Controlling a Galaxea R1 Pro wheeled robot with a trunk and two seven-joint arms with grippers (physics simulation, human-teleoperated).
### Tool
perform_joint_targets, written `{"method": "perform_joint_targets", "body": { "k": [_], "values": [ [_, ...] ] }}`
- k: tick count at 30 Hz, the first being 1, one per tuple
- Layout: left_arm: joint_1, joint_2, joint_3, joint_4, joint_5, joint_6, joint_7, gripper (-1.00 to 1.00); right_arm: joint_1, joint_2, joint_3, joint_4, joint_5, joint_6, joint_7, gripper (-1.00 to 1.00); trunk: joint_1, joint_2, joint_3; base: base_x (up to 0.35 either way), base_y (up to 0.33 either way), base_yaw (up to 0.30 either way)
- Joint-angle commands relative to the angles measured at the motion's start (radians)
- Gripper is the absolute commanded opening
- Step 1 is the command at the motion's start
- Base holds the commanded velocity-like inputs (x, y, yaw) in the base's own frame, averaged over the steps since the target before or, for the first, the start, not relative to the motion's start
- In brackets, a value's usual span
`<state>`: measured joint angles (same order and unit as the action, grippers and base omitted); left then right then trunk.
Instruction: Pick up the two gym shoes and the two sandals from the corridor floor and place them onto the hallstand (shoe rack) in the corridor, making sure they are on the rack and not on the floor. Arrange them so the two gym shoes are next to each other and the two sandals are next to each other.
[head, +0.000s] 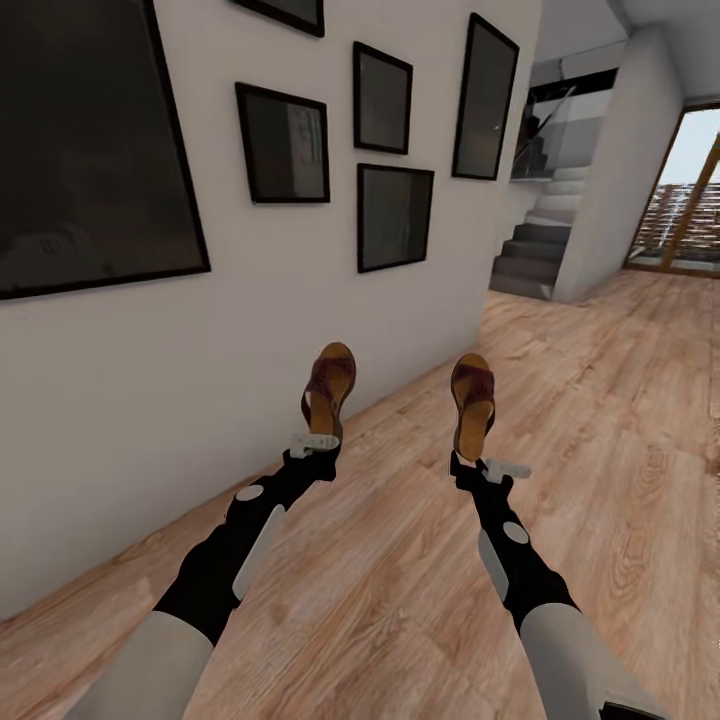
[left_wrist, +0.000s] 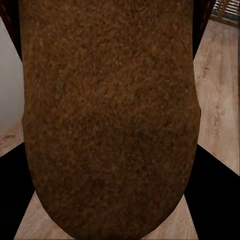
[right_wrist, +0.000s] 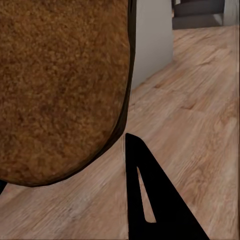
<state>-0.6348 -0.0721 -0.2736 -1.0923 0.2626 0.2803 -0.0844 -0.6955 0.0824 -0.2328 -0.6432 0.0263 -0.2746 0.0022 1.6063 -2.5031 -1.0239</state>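
Observation:
Each arm holds one dark brown sandal upright above the corridor floor (head: 400, 560). My left gripper (head: 318, 438) is shut on the heel end of the left sandal (head: 330, 385), whose brown sole (left_wrist: 110, 115) sits close in front of the left wrist camera. My right gripper (head: 478, 464) is shut on the other sandal (head: 472, 402); its tan insole faces the head camera, and its sole (right_wrist: 60, 90) shows large in the right wrist view beside one black finger (right_wrist: 150, 200). The gym shoes and the hallstand are out of view.
A white wall (head: 150, 400) with several black-framed pictures (head: 283, 143) runs along the left. Stairs (head: 535, 250) rise at the far end beside a white pillar (head: 610, 170). A glazed door (head: 690, 200) is at the far right. Wood floor stretches ahead.

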Motion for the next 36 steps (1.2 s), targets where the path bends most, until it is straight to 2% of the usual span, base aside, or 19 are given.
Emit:
{"method": "perform_joint_targets", "body": {
  "k": [1,36],
  "values": [
    [0.0,0.0,0.001,-0.001,0.008,0.006,-0.002,-1.0,-0.001,0.001,-0.003,0.001,0.003,-0.003,0.001,-1.0,0.0,0.0,-0.001,0.345,0.0,-0.225],
    [0.0,0.0,0.002,-0.001,0.009,0.005,-0.002,-1.0,-0.001,0.0,-0.003,0.0,0.002,-0.003,0.002,-1.0,0.0,0.0,-0.001,0.347,0.0,-0.252]
  ]
}}
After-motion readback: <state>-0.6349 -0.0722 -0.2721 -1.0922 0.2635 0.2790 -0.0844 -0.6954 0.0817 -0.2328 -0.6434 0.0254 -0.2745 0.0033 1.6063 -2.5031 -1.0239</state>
